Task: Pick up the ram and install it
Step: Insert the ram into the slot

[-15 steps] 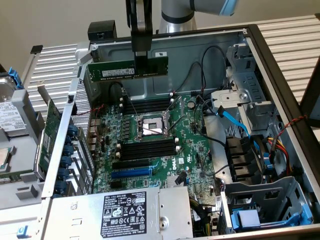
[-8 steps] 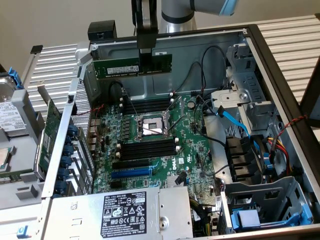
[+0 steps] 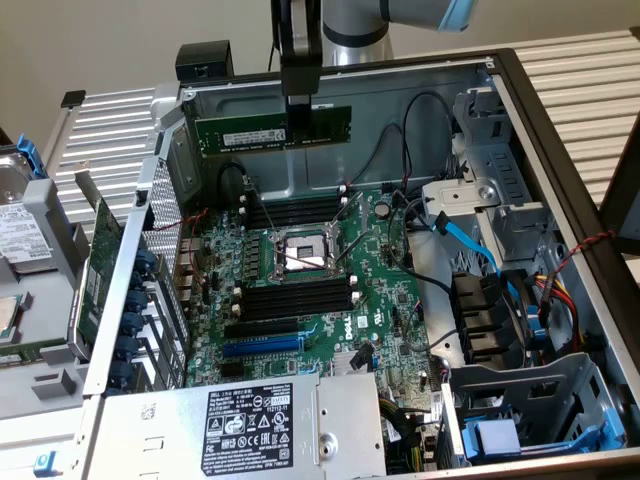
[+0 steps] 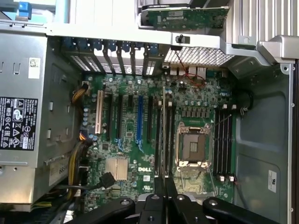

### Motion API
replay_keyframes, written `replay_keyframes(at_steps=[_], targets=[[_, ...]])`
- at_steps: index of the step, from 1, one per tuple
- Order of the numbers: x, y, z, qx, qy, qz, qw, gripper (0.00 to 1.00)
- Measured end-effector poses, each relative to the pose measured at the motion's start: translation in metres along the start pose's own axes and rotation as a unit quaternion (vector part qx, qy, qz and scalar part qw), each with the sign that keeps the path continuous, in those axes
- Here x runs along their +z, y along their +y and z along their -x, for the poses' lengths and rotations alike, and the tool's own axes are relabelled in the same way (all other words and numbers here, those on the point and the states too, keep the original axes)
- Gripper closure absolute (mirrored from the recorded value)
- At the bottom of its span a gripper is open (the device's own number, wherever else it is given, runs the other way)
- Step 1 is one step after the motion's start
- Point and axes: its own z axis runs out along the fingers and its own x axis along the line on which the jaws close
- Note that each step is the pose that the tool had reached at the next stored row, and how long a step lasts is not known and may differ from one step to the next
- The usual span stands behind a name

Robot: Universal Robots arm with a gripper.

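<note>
Ram [image 3: 250,132] aloft over case [image 3: 400,85]; slatted tabletop [image 3: 580,70]; beige wall [image 3: 100,40]

Reaches down from the top of the exterior view as a grey arm [image 3: 350,25], wrist pointed straight downward. Ends in a black gripper [image 3: 298,120], jaws pinched narrow on the upper edge of the ram [image 3: 255,132], carried level in the air. Presents paired fingers [image 4: 159,193] nearly together in the wrist view.
</note>
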Motion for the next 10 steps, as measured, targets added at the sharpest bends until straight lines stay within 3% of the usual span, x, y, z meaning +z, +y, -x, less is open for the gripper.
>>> replay_keyframes(at_steps=[5,10], targets=[[0.0040,-0.0002,0.005,0.002,0.0008,-0.0061,1.0000,0.88],[0.0110,-0.0006,0.016,0.002,0.0017,-0.0072,1.0000,0.88]])
